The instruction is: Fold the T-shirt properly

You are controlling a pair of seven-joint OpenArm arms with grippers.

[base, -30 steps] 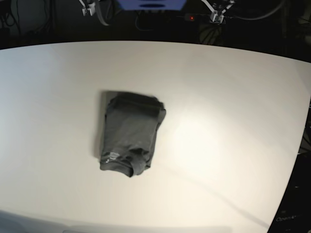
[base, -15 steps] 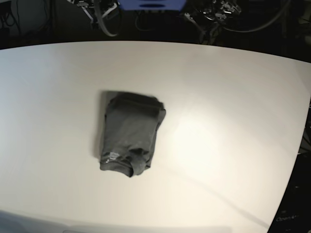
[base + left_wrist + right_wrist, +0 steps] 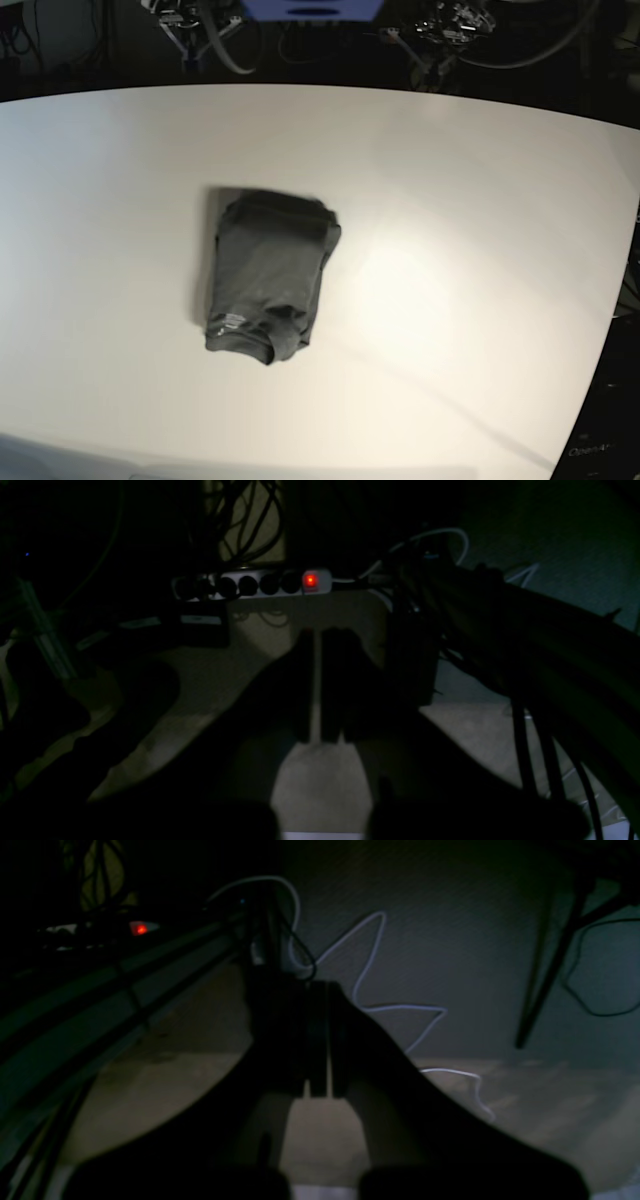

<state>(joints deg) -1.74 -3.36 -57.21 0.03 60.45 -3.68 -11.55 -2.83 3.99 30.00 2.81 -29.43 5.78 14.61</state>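
- The worktop (image 3: pixel 480 250) is a broad white surface that fills most of the base view, with a dark strip of cables and gear beyond its far edge.
- The T-shirt (image 3: pixel 268 275) lies on the worktop as a compact dark grey bundle, folded into a rough rectangle. It sits left of the middle, well apart from every edge, and its near end is rolled over into a thick lip.
- The left hand (image 3: pixel 316 690) shows dark in the left wrist view, its two fingers together with only a thin slit of light between them and nothing clamped. It points at dim floor beyond the far edge.
- The right hand (image 3: pixel 320 1040) looks the same in the right wrist view: fingers pressed together and empty, over floor where a pale cable (image 3: pixel 380 970) snakes.
- A power strip (image 3: pixel 255 584) with a lit red switch lies on the floor past the left hand.
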